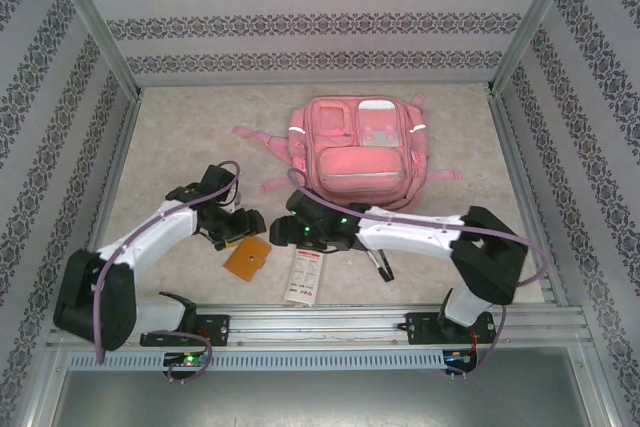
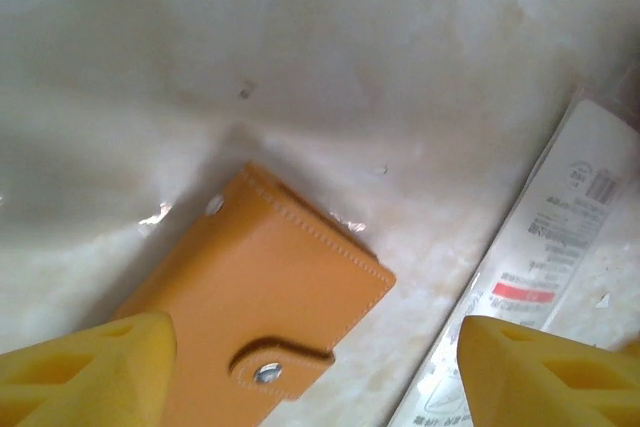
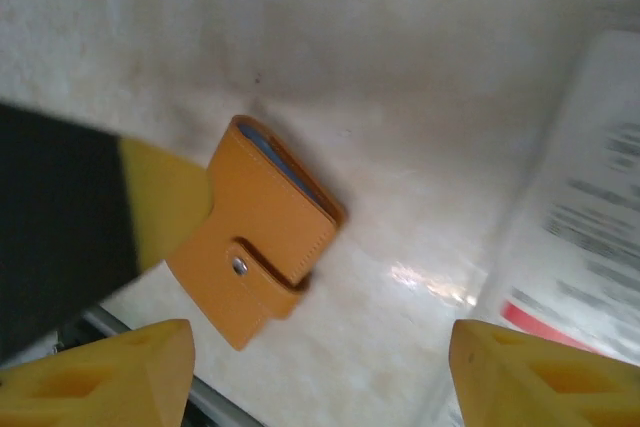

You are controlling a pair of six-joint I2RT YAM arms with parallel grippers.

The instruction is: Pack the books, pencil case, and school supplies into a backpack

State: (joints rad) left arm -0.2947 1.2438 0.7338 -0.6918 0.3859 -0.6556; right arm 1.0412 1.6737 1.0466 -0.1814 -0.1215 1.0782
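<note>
The booklet (image 1: 248, 259) lies flat with its orange-brown face and snap tab up, between the two arms near the front edge. My left gripper (image 1: 232, 229) hovers just above it, open; in the left wrist view the booklet (image 2: 270, 312) sits between and below the yellow fingertips (image 2: 90, 367). My right gripper (image 1: 291, 232) is open too, over bare table between the booklet (image 3: 265, 232) and the white pencil case (image 3: 585, 217). The pencil case (image 1: 305, 277) lies right of the booklet. The black pens (image 1: 381, 265) lie by the right forearm. The pink backpack (image 1: 355, 152) rests behind, pockets up.
Patterned walls and metal posts enclose the table on three sides. A metal rail (image 1: 330, 322) runs along the front edge. The backpack's straps (image 1: 255, 135) trail to the left. The left gripper's yellow finger (image 3: 165, 197) shows in the right wrist view, touching or just over the booklet.
</note>
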